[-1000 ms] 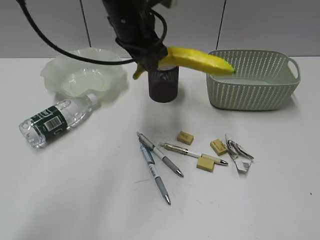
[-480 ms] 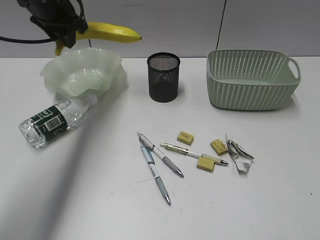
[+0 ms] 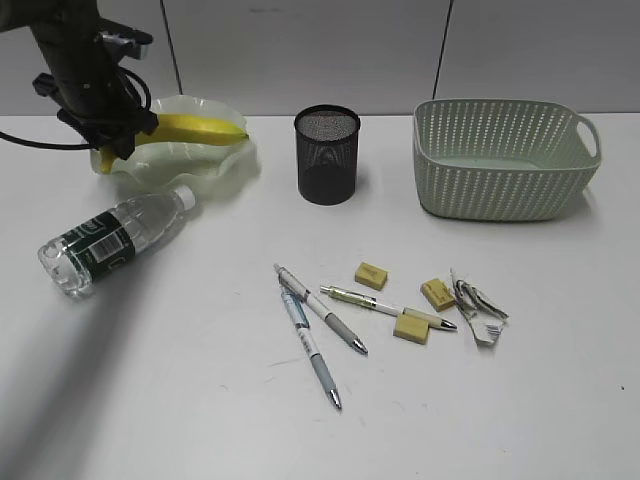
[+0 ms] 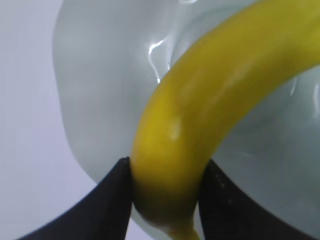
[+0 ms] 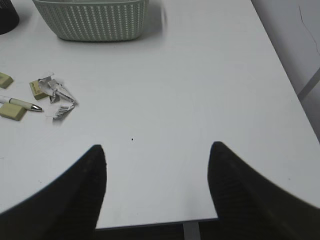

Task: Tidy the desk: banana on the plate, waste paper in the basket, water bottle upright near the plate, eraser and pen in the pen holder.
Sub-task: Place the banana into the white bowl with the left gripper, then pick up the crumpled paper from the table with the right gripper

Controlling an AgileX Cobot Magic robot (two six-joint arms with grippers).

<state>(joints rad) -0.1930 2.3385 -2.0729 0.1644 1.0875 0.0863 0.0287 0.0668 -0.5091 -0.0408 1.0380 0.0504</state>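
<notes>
Smooth, curved yellow banana (image 3: 195, 128) being lowered over the glossy, translucent, ruffled plate (image 3: 225, 165) at upper left, stem end clamped in the black left pincer (image 4: 165, 197). Right pincer (image 5: 155, 185) spread apart over bare white table (image 5: 200, 90). Black mesh pen holder (image 3: 327, 155) at upper centre; perforated sage basket (image 3: 505, 158) at upper right.

A pale grey panelled wall (image 3: 350, 50) stands behind everything (dark seams run down it), with a black cable (image 3: 40, 140) at left.
</notes>
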